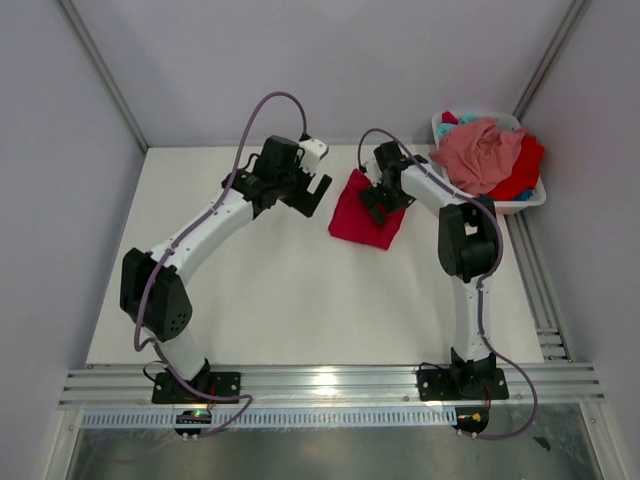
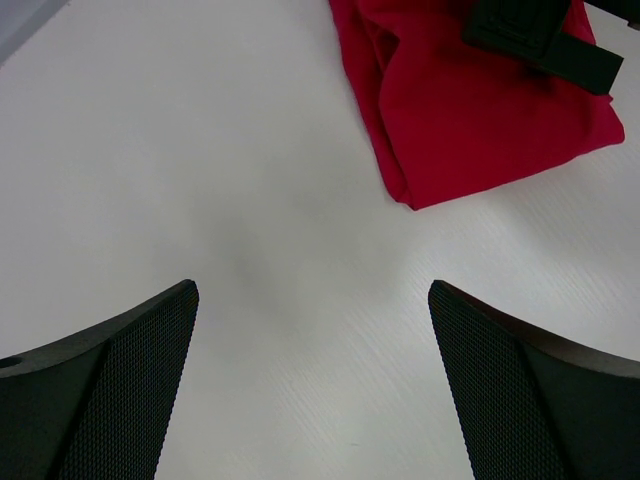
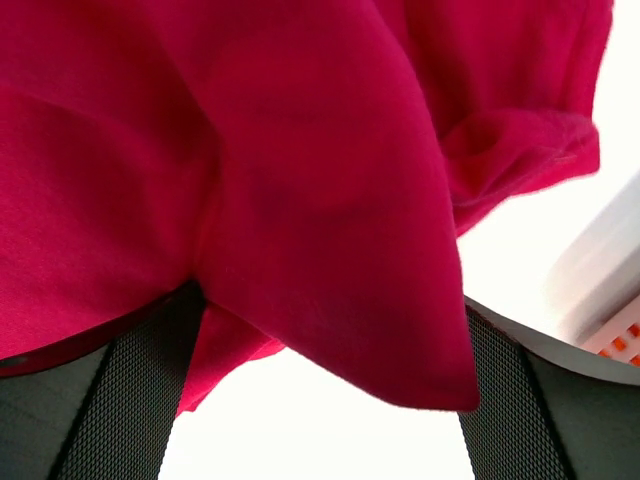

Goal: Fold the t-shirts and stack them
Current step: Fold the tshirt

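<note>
Right gripper (image 1: pixel 379 204) gapes over folded red t-shirt (image 1: pixel 350 222), long axis far-to-near.

Robotics lab test cell, by appearance: grey panel walls (image 1: pixel 300 60) are enclosing the white table (image 1: pixel 290 290) beneath the left pincer (image 1: pixel 316 197). An aluminium extrusion rail (image 1: pixel 330 383) is running well in front of it, carrying both bolted arm bases (image 1: pixel 195 385).

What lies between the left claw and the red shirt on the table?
Nothing but bare white table lies between the open left gripper and the red t-shirt; the left wrist view shows it best.
</note>
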`<state>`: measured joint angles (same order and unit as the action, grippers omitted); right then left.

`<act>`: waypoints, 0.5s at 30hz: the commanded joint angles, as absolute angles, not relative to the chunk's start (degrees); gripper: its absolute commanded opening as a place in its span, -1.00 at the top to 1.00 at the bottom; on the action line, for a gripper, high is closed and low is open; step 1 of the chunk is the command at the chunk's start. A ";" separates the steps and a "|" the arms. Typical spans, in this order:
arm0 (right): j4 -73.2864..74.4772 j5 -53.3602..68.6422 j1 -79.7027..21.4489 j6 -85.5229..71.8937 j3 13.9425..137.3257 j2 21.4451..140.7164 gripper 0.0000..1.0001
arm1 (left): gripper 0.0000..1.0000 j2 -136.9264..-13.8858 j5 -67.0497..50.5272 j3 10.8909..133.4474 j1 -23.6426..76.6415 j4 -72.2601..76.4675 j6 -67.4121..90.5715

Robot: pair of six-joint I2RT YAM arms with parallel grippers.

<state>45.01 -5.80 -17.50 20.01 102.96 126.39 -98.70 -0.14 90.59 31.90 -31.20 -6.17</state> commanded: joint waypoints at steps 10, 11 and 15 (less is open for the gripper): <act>47.81 -5.45 -17.75 21.53 89.74 118.74 -0.99 | -0.98 -96.24 -2.81 90.44 31.90 -30.06 -5.36; 47.81 -5.45 -17.75 21.53 89.82 118.83 -0.99 | -0.98 -96.24 -2.64 90.44 31.90 -30.15 -5.54; 47.20 -3.88 -17.75 21.97 90.18 119.44 -0.99 | -0.99 -96.15 -2.28 90.79 31.90 -30.41 -6.15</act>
<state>44.77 -4.58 -17.52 20.69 91.64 119.24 -98.70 -1.56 90.59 31.90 -31.16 -6.20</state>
